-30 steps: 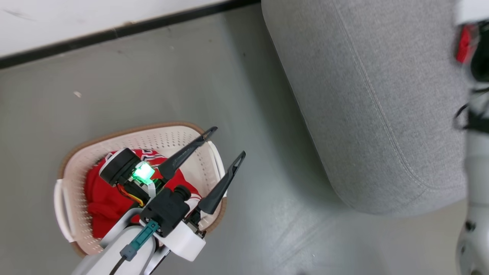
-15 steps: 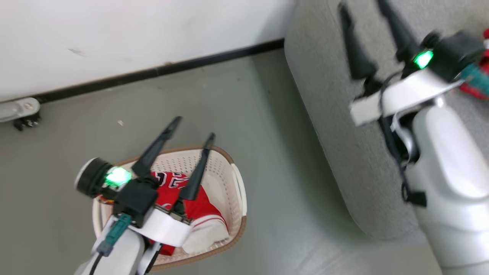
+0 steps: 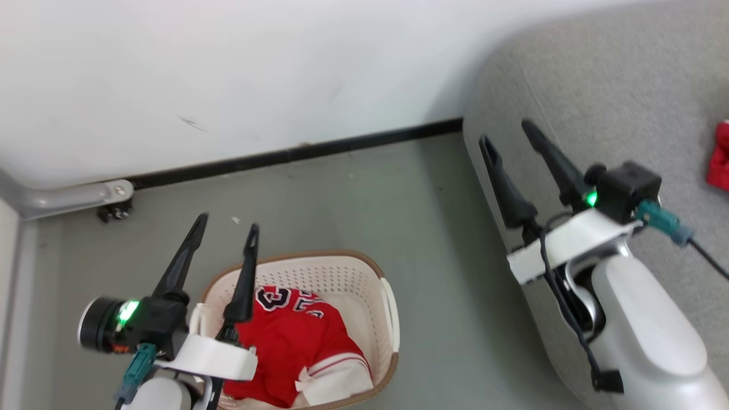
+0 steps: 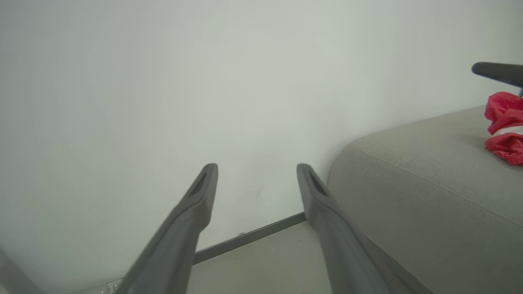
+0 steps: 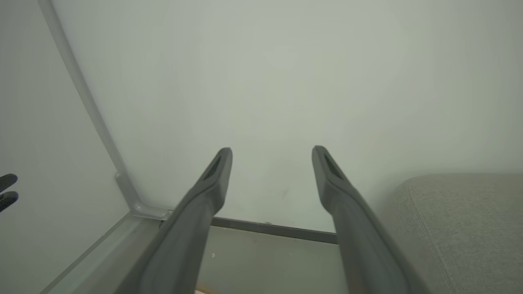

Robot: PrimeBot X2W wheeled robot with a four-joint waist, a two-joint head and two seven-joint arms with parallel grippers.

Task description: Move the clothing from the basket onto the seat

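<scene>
Lower left of the head view: left gripper [image 3: 228, 222] spread wide, empty, above the cream laundry basket [image 3: 319, 256] with the red numbered jersey [image 3: 290, 336] inside. Right of centre: right gripper [image 3: 506, 131] equally wide, empty, over the grey sofa [image 3: 598, 102] edge. Far right: 1 crumpled red garment [image 3: 719, 156] on the sofa.

A red jersey [image 3: 296, 336] with black-and-white numerals and white trim is lying crumpled inside the cream perforated basket [image 3: 319, 277] — brown-rimmed, upright — while a second red garment [image 4: 504, 126] is sitting bunched on the grey fabric sofa [image 3: 598, 102].
</scene>
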